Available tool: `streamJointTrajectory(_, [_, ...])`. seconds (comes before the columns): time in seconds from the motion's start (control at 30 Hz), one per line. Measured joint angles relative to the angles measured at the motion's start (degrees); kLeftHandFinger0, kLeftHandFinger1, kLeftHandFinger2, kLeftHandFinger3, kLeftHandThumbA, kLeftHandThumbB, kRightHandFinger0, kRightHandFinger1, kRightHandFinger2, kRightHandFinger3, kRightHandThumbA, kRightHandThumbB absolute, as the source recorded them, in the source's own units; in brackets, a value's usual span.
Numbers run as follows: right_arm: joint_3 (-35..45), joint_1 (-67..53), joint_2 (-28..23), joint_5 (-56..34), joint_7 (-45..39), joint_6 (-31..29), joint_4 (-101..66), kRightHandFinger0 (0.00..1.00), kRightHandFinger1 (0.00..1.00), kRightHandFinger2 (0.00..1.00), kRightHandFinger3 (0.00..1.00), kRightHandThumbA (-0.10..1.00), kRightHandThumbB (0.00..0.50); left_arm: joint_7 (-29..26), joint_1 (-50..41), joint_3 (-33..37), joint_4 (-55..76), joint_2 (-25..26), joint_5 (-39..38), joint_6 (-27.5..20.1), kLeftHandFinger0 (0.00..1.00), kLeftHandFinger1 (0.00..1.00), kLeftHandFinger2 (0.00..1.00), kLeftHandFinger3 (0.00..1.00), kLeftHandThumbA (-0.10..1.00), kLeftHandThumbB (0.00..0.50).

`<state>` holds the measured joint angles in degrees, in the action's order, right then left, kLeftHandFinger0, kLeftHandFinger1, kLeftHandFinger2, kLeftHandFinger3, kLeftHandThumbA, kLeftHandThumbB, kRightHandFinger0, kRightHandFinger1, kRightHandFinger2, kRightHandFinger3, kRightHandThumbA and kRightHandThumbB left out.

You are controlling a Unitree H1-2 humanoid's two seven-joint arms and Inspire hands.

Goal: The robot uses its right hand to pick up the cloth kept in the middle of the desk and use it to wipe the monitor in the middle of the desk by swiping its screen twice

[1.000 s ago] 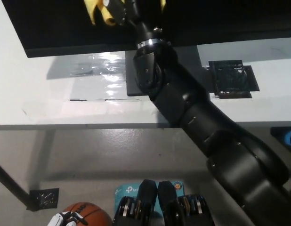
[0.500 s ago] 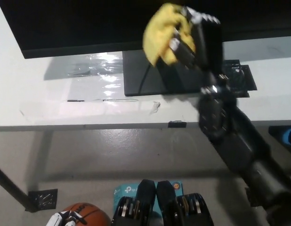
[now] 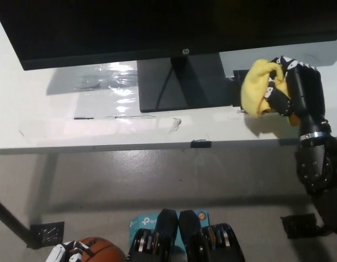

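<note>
My black right hand point(image 3: 291, 87) is shut on the yellow cloth point(image 3: 258, 87), holding it low over the white desk point(image 3: 76, 120) to the right of the monitor stand point(image 3: 182, 82). The black monitor point(image 3: 157, 27) spans the top of the view, its screen dark. The cloth hangs clear of the screen, below its lower right edge. My white left hand point(image 3: 65, 254) shows only as a sliver at the bottom left, too little to tell its state.
A dark square mat point(image 3: 239, 87) lies on the desk partly behind the cloth. An orange basketball point(image 3: 97, 251) and a teal box point(image 3: 152, 224) sit on the floor below. A black plate point(image 3: 47, 233) lies on the floor at left.
My right hand with the cloth has swept from the screen's upper middle down and to the right, ending off the monitor above the desk. The view has shifted slightly.
</note>
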<state>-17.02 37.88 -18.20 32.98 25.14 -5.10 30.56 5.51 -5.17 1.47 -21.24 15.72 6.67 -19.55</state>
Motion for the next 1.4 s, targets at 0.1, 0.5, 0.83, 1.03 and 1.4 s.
streamJointTrajectory(0.1, [-0.5,2.8,0.0,1.1,-0.6,1.2,6.6,0.0,0.07,0.48,0.14,-0.1,0.105,0.0,0.0,-0.3,0.2,0.0,-0.1,0.0,0.0,0.0,0.0,0.03,0.78,0.5])
streamJointTrajectory(0.5, [-1.6,10.6,0.2,3.0,-2.3,8.5,18.2,0.0,0.09,0.33,0.56,-0.1,0.109,0.0,0.0,-1.7,0.9,0.0,-0.6,0.2,0.0,0.0,0.0,0.04,0.79,0.5])
streamJointTrajectory(0.83, [-5.6,7.9,0.4,3.2,-13.8,15.2,7.5,1.0,1.0,1.0,1.0,0.61,0.456,0.0,0.1,-1.8,0.9,0.0,-0.5,0.4,0.0,0.0,0.0,0.03,0.76,0.5])
streamJointTrajectory(1.03, [-6.4,5.0,0.4,3.4,-21.4,18.4,2.3,1.0,1.0,1.0,1.0,0.74,0.5,0.0,0.1,-1.8,0.6,0.0,-0.5,0.5,0.0,0.0,0.0,0.02,0.75,0.5])
streamJointTrajectory(1.4, [-6.2,2.7,-0.2,5.1,-35.1,23.4,-6.9,1.0,1.0,1.0,1.0,0.77,0.5,0.0,0.2,-2.0,0.1,0.0,-0.5,0.4,0.0,0.0,0.0,0.03,0.75,0.5])
